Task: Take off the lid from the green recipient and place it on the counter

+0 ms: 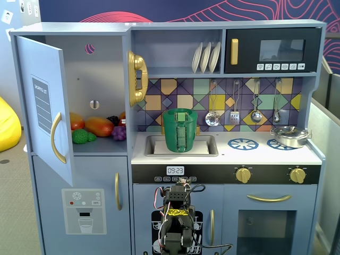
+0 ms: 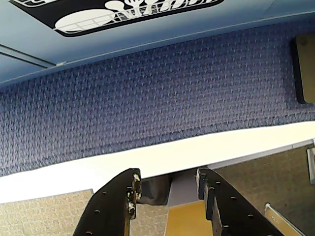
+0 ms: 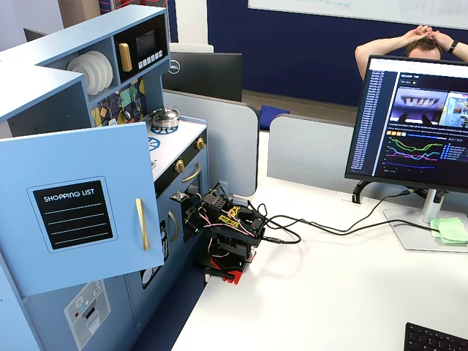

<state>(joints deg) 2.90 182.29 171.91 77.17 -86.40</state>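
My claw (image 2: 167, 184) hangs low, folded down in front of the toy kitchen's lower doors, with its two dark fingers (image 2: 115, 201) parted by a moderate gap and nothing between them. In the wrist view I see only blue carpet, a white edge and the bottom of the kitchen front, none of the things I am after.

The green recipient (image 1: 180, 130) stands upright in the grey sink recess (image 1: 154, 146) of the counter (image 1: 234, 155), well above my folded arm (image 1: 178, 223). The lid (image 1: 180, 111) sits on its rim; from the front fixed view I see only its edge as a flat green band, and I cannot make out the knob there. In the side fixed view the open fridge door (image 3: 80, 201) hides the pot altogether.

I judge the lid to be light, stiff moulded plastic, smooth and likely a little slippery, and not fragile. A thin flat disc gives my fingers poor purchase at the rim, so a central knob, if there is one, would be the place to take hold, coming straight down from above. The pot is tall and probably light too, so a tight lid could drag or tip it as I lift; a slow, vertical pull seems wise. The bare white counter between the sink and the blue burner rings (image 1: 243, 143) looks a fair place to lay it.
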